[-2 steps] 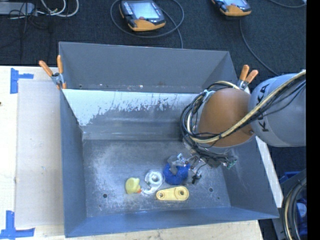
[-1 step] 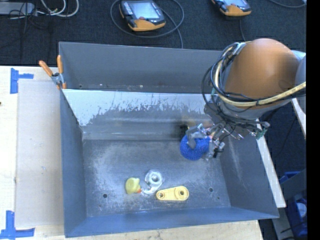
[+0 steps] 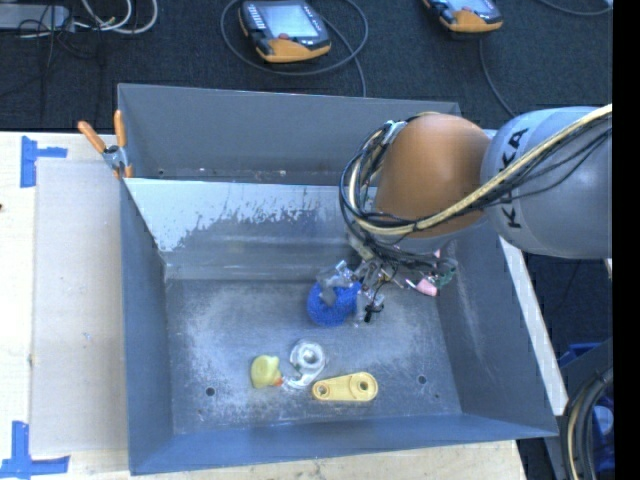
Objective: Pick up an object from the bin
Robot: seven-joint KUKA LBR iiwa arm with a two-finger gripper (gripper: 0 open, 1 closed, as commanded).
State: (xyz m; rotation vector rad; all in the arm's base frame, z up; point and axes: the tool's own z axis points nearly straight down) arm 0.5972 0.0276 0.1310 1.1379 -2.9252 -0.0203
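My gripper (image 3: 360, 293) hangs low in the middle of the bin, just under the orange dome. Right beside it on its left lies a blue lumpy thing (image 3: 327, 305), touching or nearly touching the fingertips. A small pink and green thing (image 3: 432, 281) peeks out to the gripper's right, under the cables. Nearer the front wall lie a clear roundish piece (image 3: 305, 358), a small yellow-green ball-like thing (image 3: 265, 371) and a flat yellow oblong piece with a hole (image 3: 346, 388).
The arm and its orange dome with looped cables cover the bin's right rear part. The bin's sloped walls rise on all sides.
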